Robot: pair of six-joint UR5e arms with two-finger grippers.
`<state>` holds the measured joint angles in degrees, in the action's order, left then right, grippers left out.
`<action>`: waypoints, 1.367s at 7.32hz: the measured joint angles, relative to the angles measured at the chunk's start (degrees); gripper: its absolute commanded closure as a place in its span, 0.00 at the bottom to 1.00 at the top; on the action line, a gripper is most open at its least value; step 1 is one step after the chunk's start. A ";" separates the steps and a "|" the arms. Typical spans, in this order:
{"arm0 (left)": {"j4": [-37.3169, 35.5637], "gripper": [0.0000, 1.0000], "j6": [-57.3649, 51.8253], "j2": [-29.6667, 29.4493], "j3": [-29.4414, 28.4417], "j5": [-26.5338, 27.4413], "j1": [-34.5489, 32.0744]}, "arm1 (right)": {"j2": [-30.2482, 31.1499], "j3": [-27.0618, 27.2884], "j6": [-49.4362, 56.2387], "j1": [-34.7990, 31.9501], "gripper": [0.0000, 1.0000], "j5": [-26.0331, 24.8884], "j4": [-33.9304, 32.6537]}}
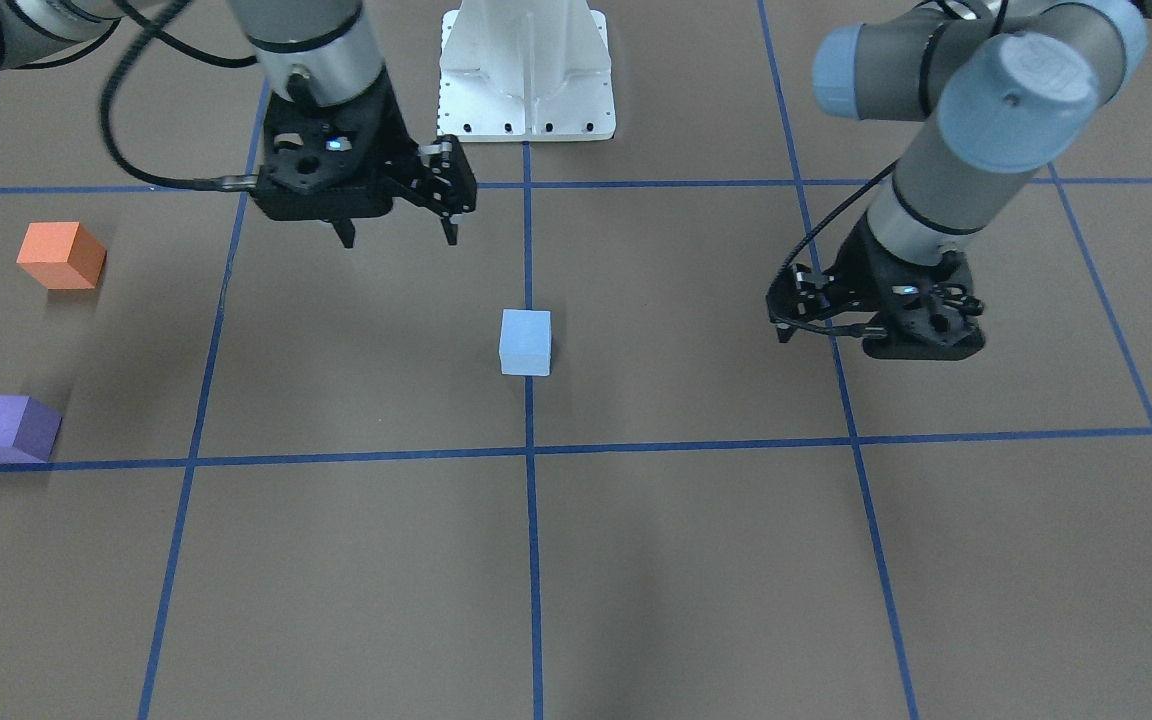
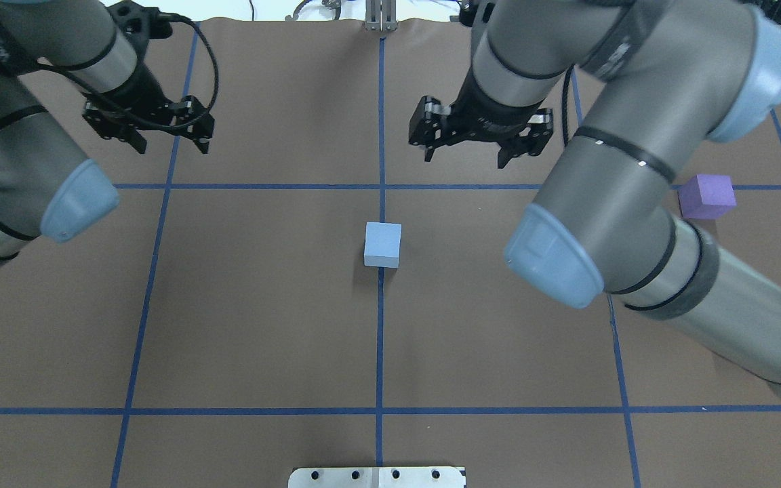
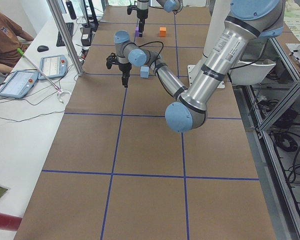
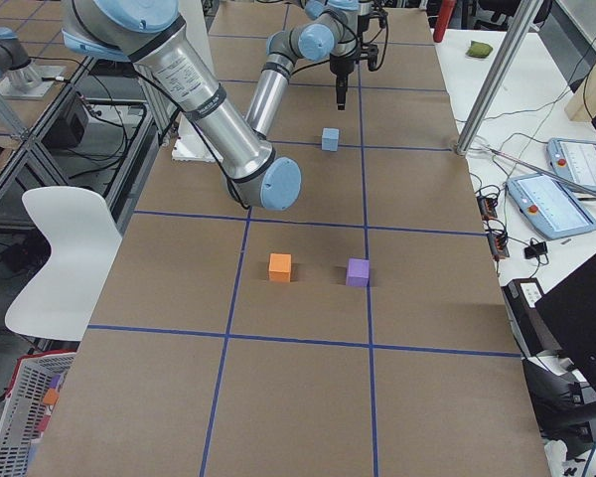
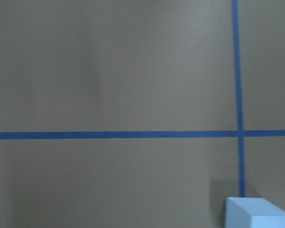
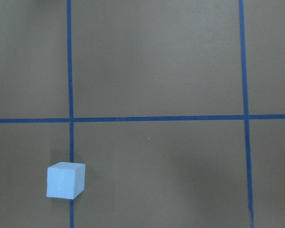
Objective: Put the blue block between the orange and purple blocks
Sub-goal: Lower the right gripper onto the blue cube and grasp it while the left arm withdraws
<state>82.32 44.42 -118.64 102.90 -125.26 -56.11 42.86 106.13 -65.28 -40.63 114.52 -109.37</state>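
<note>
Even bright overhead light, soft short shadows, left wrist view slightly blurred

The front camera sits across the table (image 1: pixel 636 560) and looks steeply down, facing the base (image 1: pixel 526 70) at its top edge. The overhead camera looks forward and down from behind the base. Both are fairly near and share the blue block (image 1: pixel 525 342) on the middle tape line (image 1: pixel 533 560). The two side cameras stand high at the table's ends, farther off, and look along it toward each other; each also takes in the desks (image 3: pixel 20 115) beside it. Both wrist cameras look straight down from close; the blue block shows at the left one's bottom edge and in the right one's lower left.
</note>
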 measured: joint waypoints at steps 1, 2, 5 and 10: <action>-0.27 0.00 -3.72 3.42 1.37 -0.05 -2.72 | -1.26 -4.96 -2.20 3.66 0.00 -2.75 3.86; -0.36 0.00 -6.89 6.18 2.22 -0.06 -5.16 | -2.07 -10.26 -4.05 6.32 0.00 -4.95 8.77; -0.41 0.00 -13.70 11.67 3.91 -0.03 -10.40 | -3.81 -21.45 -7.67 10.37 0.00 -8.47 18.00; -0.32 0.00 -18.97 13.93 3.50 0.41 -12.48 | -3.89 -28.56 -7.14 11.66 0.01 -9.10 22.88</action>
<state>82.00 25.45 -104.71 106.40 -124.85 -68.59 38.97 77.57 -72.42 -28.97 105.41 -86.49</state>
